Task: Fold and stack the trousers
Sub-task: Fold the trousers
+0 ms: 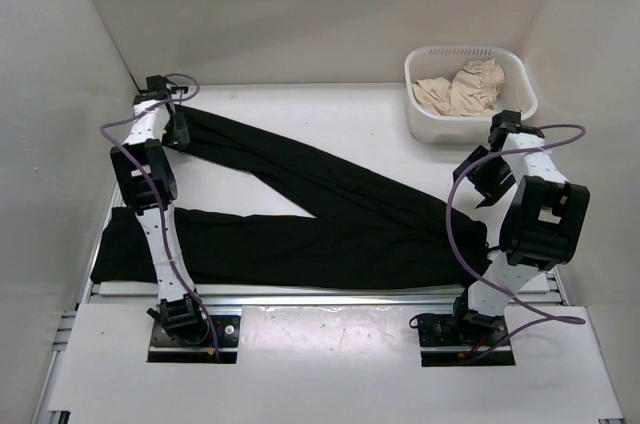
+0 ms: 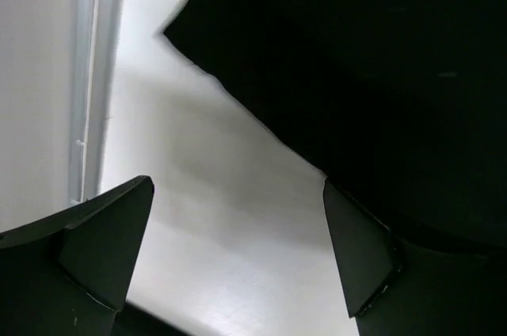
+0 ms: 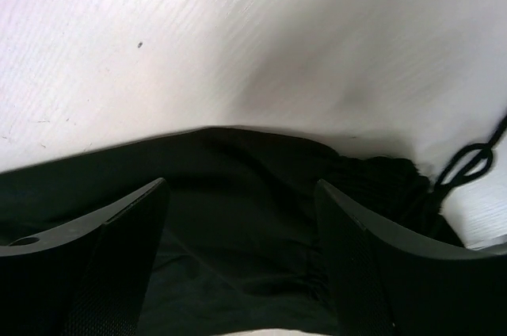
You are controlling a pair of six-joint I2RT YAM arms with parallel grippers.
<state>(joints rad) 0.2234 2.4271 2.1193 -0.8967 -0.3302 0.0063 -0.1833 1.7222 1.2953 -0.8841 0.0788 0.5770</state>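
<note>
Though apart from the trousers [image 1: 330,229] — basket [image 1: 450,130], beige cloth [image 1: 460,92] inside.

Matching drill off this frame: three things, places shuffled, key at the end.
Things:
1. trousers
2. beige garment
3. white basket

Places:
A. far right corner of the table
B. spread flat on the table, legs splayed apart
C. inside the basket

Pairs: 1-B; 2-C; 3-A
</note>
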